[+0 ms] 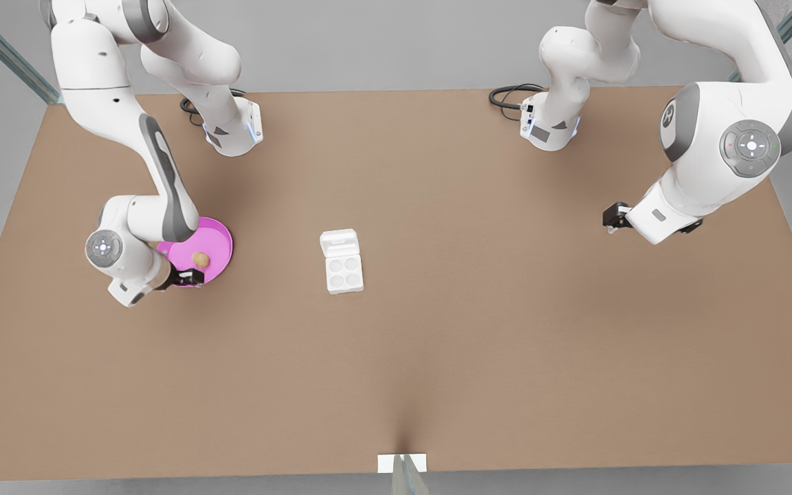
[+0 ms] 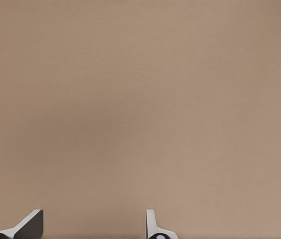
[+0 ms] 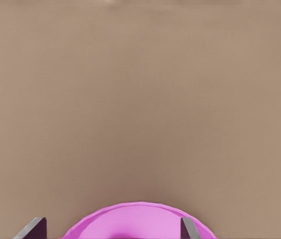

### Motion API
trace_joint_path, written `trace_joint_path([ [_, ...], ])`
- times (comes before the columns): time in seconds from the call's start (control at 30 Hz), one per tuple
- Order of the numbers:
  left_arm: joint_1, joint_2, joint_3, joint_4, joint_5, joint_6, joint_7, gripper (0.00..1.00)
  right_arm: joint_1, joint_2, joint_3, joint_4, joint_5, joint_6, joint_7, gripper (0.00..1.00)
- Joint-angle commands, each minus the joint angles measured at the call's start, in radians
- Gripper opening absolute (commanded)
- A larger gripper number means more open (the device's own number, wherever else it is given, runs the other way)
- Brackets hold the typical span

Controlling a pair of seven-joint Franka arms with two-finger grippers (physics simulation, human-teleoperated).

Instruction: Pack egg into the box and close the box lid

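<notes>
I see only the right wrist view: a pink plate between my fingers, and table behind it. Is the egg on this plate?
Observer: Yes, the egg lies on the plate, close beside the open right gripper.
Operator: Is the box lid already open?
Observer: Yes. The lid lies open, and all four cups of the box are empty.
Operator: Where is the other arm?
Observer: The left gripper waits, open, over the bare table at the front view's right, far from the box.
</notes>
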Motion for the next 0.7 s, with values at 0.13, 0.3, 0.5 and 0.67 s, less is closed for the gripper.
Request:
trace_joint_path([
  [0.13, -0.001, 0.000, 0.001, 0.000, 0.001, 0.001, -0.010, 1.00, 0.005, -0.004, 0.021, -0.061, 0.001, 0.278, -0.094, 1.00],
  [0.3, -0.001, 0.000, 0.001, 0.000, 0.001, 0.001, -0.010, 1.00, 0.008, -0.010, 0.021, -0.093, 0.001, 0.277, -0.084, 1.00],
  [0.5, -0.001, 0.006, 0.001, 0.000, 0.001, 0.001, -0.010, 1.00, -0.002, -0.116, 0.021, -0.239, 0.002, 0.275, -0.067, 1.00],
  [0.67, -0.001, 0.006, 0.001, 0.000, 0.001, 0.001, -0.010, 1.00, -0.012, -0.162, 0.022, -0.317, 0.002, 0.277, -0.064, 1.00],
])
